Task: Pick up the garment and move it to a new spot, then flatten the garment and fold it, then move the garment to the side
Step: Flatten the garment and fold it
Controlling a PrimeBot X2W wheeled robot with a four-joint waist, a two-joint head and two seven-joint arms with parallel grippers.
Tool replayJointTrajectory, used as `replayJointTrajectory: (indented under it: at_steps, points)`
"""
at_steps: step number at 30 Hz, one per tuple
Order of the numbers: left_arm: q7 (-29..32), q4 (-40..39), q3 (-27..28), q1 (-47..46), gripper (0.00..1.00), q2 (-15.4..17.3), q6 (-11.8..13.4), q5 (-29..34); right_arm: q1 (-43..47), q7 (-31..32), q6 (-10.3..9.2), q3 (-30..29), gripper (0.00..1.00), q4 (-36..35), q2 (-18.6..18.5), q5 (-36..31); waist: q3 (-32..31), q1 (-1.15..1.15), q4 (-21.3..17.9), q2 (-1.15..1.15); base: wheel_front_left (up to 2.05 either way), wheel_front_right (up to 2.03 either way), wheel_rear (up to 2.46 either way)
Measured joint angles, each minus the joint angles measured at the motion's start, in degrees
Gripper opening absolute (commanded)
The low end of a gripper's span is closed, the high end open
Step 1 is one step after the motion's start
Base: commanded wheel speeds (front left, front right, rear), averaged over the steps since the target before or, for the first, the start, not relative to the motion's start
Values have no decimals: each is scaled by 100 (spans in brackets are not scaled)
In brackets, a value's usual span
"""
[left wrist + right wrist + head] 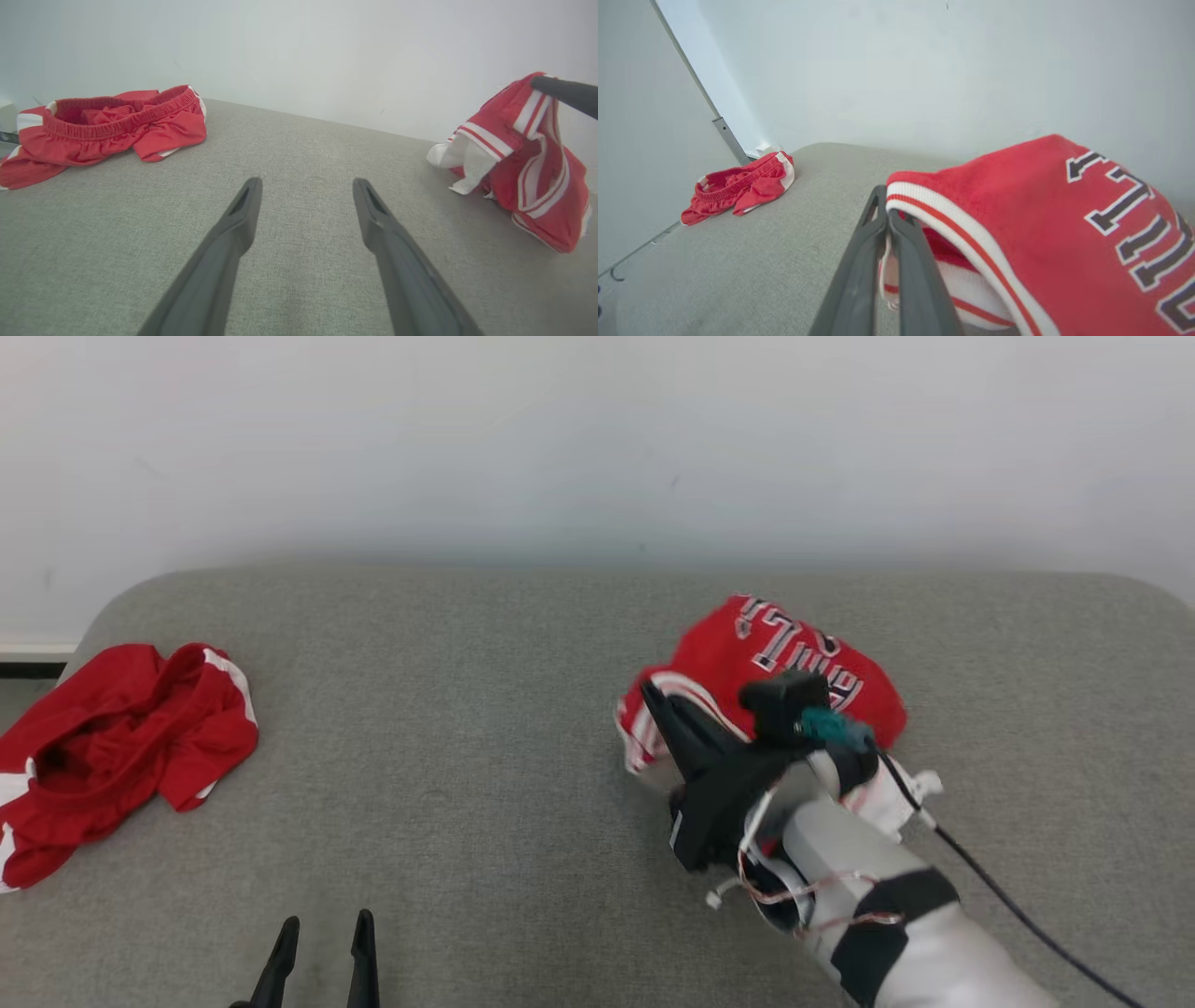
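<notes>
Grey table top: red shorts (121, 747) far L, R hand (652, 694) pinching jersey (794, 653) trim.

Left pincer (327, 920) sits at 7 o'clock, fingers wide apart, pointing to 12. Right pincer (652, 693), at 4 o'clock, is pinched together, aimed at 11.

Left gripper (306, 182): two long dark grey tapered fingers
Right forearm (840, 845): pale grey shell, black band
Wrist: black block (784, 695), teal plug (831, 726)
Cables: black cable (1008, 896), thin red wires (822, 885)
</notes>
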Motion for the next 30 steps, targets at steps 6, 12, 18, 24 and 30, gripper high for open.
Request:
replayJointTrajectory:
  at_steps: [6,12,18,24,30]
  points:
    - [0,-75,20,8,100,5,48,-19,-841,-63,0,386,0,-501,1,238,-60,0,-185,0,0,0,0]
    - [0,-122,20,8,100,14,58,-43,-1747,-259,0,411,0,-948,0,485,-46,0,-330,0,0,0,0]
    - [0,-140,14,9,100,14,103,-48,-2176,-466,0,-261,0,-1257,-200,372,-37,0,-437,0,0,0,0]
    - [0,-152,-15,12,100,7,110,-62,-1553,-492,0,-1249,0,-512,-620,-237,-28,0,-536,0,0,0,0]
    - [0,-154,-46,6,100,-1,102,-102,-717,-490,0,-2205,0,651,-944,-732,26,0,-567,0,0,0,0]
